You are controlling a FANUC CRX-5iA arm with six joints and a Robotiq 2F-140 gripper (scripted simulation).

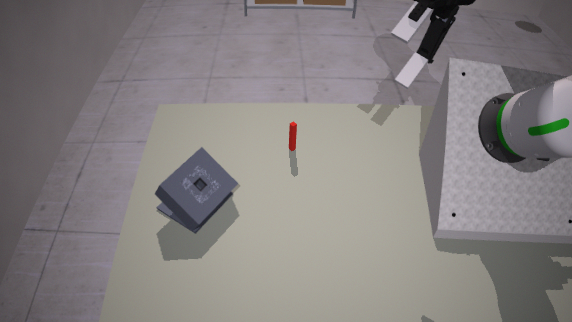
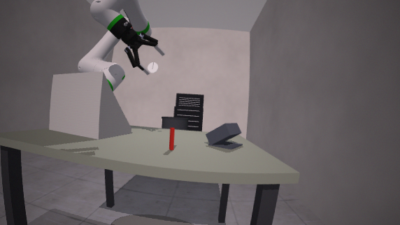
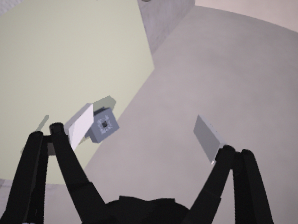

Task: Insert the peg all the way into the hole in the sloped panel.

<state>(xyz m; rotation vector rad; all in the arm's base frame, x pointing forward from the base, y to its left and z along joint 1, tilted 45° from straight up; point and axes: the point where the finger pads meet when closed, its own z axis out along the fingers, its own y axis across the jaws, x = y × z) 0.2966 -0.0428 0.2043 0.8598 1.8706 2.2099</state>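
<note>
A red peg stands upright near the middle of the table; it also shows in the exterior view. The grey sloped panel with a square hole sits at the table's left side, and shows in the exterior view and small in the wrist view. My gripper is wide open and empty, high above the table's far right corner, far from the peg. It also shows in the exterior view and in the wrist view. The peg is hidden in the wrist view.
The arm's grey pedestal stands at the table's right edge. A dark chair stands behind the table. A wall is close on the panel's side in the exterior view.
</note>
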